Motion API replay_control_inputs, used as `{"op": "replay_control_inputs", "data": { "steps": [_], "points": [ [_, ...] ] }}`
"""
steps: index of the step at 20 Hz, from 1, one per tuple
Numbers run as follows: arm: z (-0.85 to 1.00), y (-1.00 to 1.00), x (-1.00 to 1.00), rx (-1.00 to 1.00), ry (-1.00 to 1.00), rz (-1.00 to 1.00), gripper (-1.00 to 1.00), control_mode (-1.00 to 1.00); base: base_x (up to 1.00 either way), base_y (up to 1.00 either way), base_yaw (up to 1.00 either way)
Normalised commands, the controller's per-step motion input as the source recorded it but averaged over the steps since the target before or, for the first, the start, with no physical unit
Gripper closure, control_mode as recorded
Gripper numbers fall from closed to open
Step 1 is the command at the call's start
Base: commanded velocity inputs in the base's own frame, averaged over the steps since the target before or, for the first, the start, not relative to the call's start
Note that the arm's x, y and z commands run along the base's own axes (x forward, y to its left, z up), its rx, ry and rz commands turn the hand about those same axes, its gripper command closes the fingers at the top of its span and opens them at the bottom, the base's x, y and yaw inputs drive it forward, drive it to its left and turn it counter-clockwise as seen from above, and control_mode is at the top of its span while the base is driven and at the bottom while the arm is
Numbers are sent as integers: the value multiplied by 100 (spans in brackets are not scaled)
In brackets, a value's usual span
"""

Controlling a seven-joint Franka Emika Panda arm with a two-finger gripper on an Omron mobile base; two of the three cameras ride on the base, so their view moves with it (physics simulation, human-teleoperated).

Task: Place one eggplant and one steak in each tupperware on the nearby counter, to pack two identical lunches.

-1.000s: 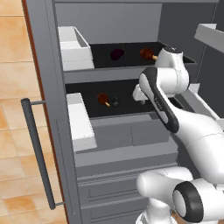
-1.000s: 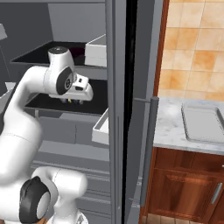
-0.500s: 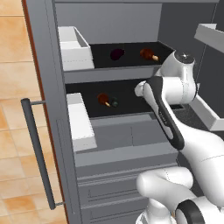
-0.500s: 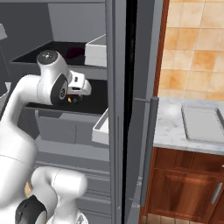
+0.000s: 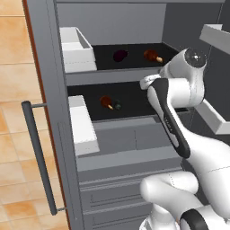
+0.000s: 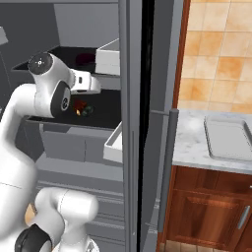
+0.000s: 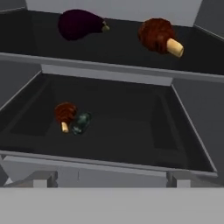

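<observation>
Arm pulled back from fridge shelves, wrist now raised. Purple eggplant [image 7: 79, 25] on upper shelf [image 7: 109, 65], left of steak [image 7: 158, 35]; second pair below. Gripper empty, jaws wide. Centre over eggplant's middle before closing.

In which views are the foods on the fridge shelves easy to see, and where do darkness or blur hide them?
Hand view: soft blur, but the purple eggplant, both steaks and the teal eggplant stand out against the dark shelves. Left base view: sharper, the foods small and dim. Right base view: the shelf is shadowed, the lower foods in plain view beside the arm; the pale tupperware on the counter is evenly lit.
</observation>
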Motion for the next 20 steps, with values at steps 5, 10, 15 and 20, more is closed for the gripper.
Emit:
{"op": "replay_control_inputs", "data": {
  "steps": [5,10,15,20],
  "points": [
    [43,-17,7,0,-1,0,-100,-100,0,0,0],
    [25,-10,36,0,0,-1,-100,-100,0,0,0],
    [12,-31,28,0,0,-4,-100,-100,0,0,0],
    [8,-23,39,0,0,-4,-100,-100,0,0,0]
  ]
}}
